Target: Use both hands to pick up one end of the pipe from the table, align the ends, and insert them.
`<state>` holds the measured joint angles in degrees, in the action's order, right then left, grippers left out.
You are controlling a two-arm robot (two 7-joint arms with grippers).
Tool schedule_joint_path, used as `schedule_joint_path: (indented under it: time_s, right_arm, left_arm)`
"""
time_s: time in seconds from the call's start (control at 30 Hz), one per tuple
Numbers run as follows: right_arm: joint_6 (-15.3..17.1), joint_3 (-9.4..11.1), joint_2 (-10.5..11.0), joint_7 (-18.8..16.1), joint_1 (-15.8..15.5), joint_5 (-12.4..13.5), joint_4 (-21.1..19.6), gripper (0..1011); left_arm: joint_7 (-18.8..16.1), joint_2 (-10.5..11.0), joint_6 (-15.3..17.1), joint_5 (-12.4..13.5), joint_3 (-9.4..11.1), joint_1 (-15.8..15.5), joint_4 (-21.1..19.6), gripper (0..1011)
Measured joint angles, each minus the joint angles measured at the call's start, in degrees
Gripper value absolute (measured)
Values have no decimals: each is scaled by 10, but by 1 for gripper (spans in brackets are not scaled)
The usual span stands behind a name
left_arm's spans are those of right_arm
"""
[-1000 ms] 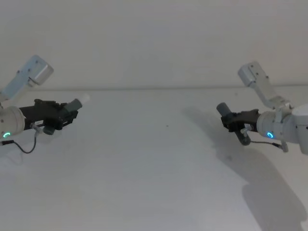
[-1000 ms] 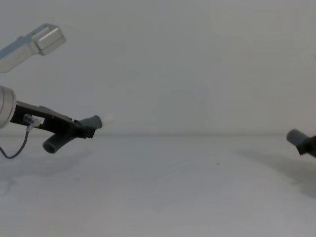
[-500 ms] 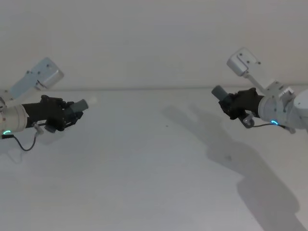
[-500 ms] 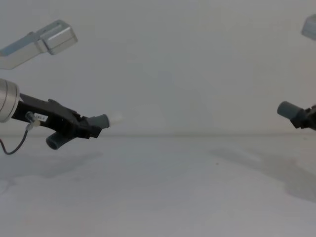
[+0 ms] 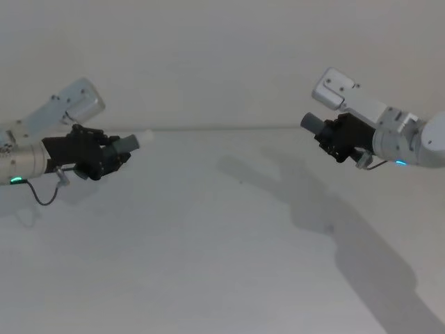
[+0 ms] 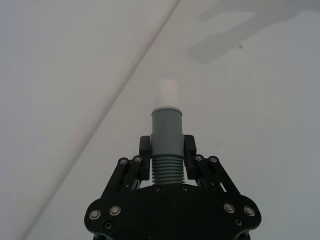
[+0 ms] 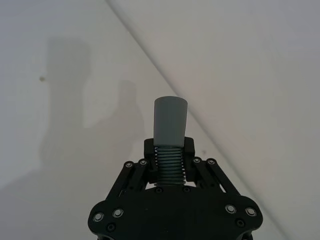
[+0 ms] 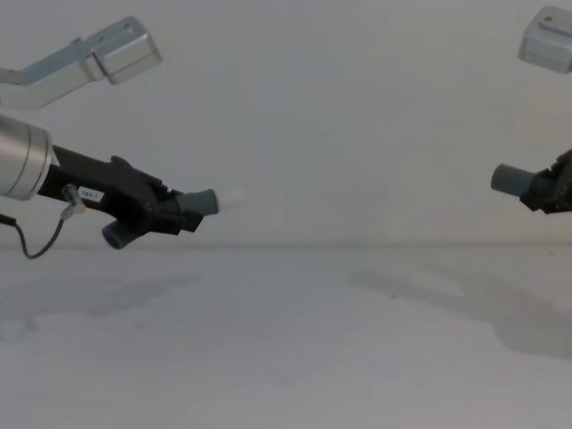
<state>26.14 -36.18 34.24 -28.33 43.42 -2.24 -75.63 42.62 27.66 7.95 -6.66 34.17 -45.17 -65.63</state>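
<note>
Fingers (image 6: 144,146) of the left gripper (image 5: 110,156) are clamped on the ribbed pipe piece (image 5: 127,144) with the whitish tip (image 5: 145,136), held above the table's (image 5: 222,250) far left corner, the right gripper's (image 5: 334,136) likewise on the cuffed piece (image 5: 312,124) above the far right corner, both ends seemingly pointed at each other, well apart.

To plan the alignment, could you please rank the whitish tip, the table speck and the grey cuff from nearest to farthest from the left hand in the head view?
1. Whitish tip: on the pipe in the left hand.
2. Speck: on the table, centre.
3. Grey cuff: far right, in the right hand.
</note>
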Motion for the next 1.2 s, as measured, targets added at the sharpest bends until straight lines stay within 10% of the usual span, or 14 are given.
schedule_joint_path:
  time_s: [0.6,1.2]
  right_arm:
    - [-118,-92,-8,-42,81,-113,92,285]
    - [-166,-117,3,-71,87,-143,57,286]
  left_arm:
    - [17,-21,-81,38,41,-52,52,358]
    - [14,-17,-166,71,59,-54,31,358]
